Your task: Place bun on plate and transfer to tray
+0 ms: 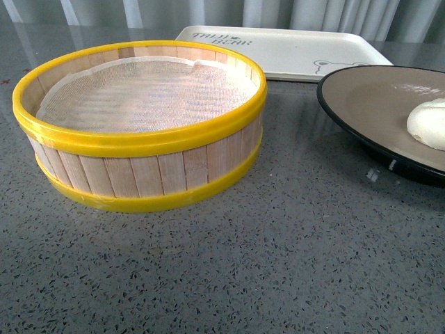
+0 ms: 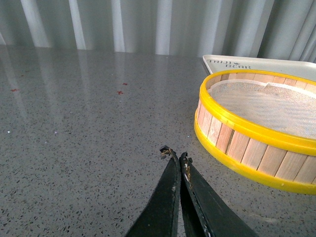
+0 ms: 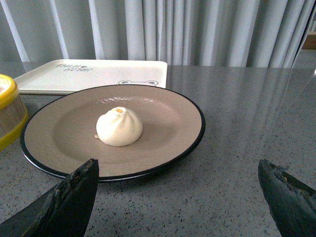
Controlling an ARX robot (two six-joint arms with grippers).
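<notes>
The grey speckled table (image 1: 278, 243) carries everything, and I take the steamer basket (image 1: 139, 174) as my marker. The off-white tray (image 1: 292, 52) lies flat just behind the basket, on its far right side. It has lettering near one corner and a small bear face by its near edge, and nothing sits on it. The basket itself is a round wooden one with yellow bands at top and bottom. Inside it there is only a white cloth liner (image 1: 139, 94). The plate (image 1: 368, 104) sits to the right of the basket, near it but not touching, with its far rim close to the tray. It is beige-brown inside with a glossy black rim. The bun (image 1: 430, 124) rests on the plate, white and pleated, with a yellowish spot at its twisted top. It is well to the right of the basket.

My right pincer (image 3: 177, 164) is spread wide and holds nothing. The plate's near rim lies between its two fingers, and the bun sits beyond them on the plate, clear of both and closer to the finger on the basket's side. My left pincer (image 2: 175, 155) has its fingers pressed together with nothing between them. It hangs low over bare table to the left of the basket and apart from it, far from the bun.
</notes>
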